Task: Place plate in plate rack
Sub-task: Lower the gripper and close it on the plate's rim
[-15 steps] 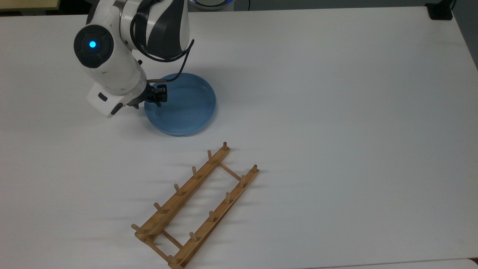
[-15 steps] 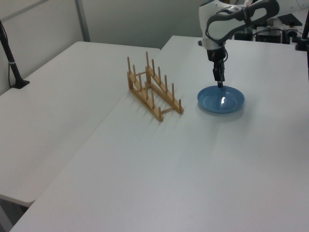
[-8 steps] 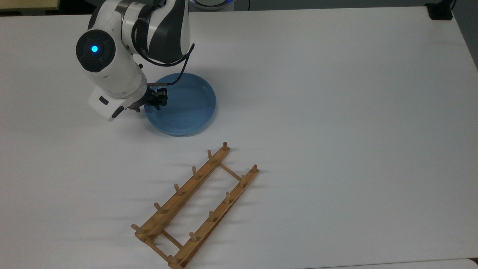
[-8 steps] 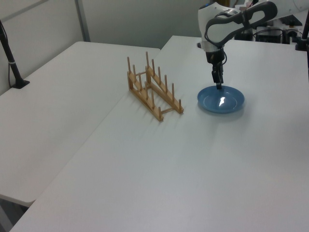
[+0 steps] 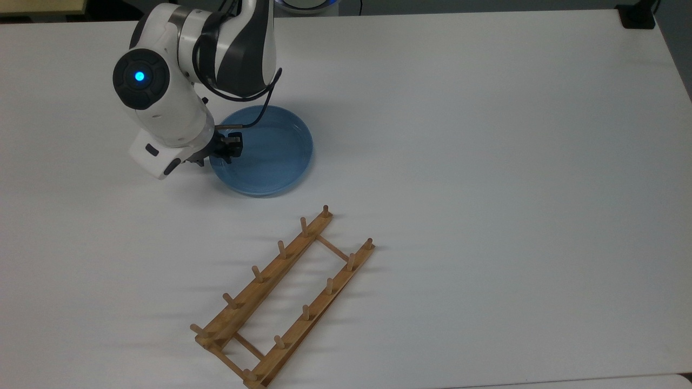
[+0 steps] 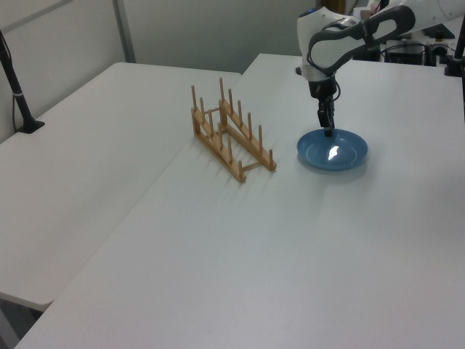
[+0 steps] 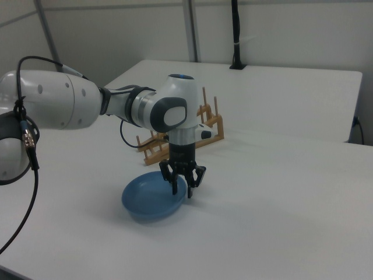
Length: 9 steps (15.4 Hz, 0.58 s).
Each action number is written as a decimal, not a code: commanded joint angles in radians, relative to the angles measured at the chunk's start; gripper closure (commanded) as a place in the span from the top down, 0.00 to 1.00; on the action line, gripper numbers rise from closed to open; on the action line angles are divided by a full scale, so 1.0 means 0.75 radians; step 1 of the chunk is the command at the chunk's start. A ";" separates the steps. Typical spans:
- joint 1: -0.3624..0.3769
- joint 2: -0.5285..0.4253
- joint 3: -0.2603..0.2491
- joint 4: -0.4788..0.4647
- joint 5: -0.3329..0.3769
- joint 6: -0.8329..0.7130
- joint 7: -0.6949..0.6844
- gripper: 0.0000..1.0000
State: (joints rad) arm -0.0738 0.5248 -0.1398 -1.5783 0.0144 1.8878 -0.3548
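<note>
- Gripper (image 7: 182,187) positioning is continuing at the plate (image 5: 270,154) rim on the top view's left; compared with a second ago, the wrist is sitting slightly lower in the top view, so the tool is tracking along the rim rather than leaving it.
- In the right view the two fingers (image 7: 174,184) are standing apart, pointing straight down, one over the plate's inside and one outside the rim. They are straddling the edge and gripping nothing.
- The plate is lying flat on the white table (image 5: 486,162) and is showing no shift between pictures. This is indicating that no lift has begun.
- The plate rack (image 5: 284,300) is standing well apart from the plate, toward the top view's lower middle, with every peg slot vacant.
- Judgement: the grasp stage is underway. The fingers are needing to close on the rim before any carry, and the shallow glossy edge is likely offering a thin, slippery hold.
</note>
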 commanded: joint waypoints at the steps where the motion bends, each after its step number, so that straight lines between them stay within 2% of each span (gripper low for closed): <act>1: 0.010 0.008 -0.006 0.000 0.001 0.031 -0.030 0.45; 3: 0.010 0.010 -0.004 0.000 0.003 0.031 -0.030 0.37; 6: 0.012 0.008 -0.004 0.000 0.003 0.031 -0.026 0.15; 9: 0.014 0.008 -0.004 0.000 0.001 0.031 -0.030 0.04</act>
State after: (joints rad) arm -0.0724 0.5317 -0.1395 -1.5758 0.0144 1.8937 -0.3613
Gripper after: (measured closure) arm 0.894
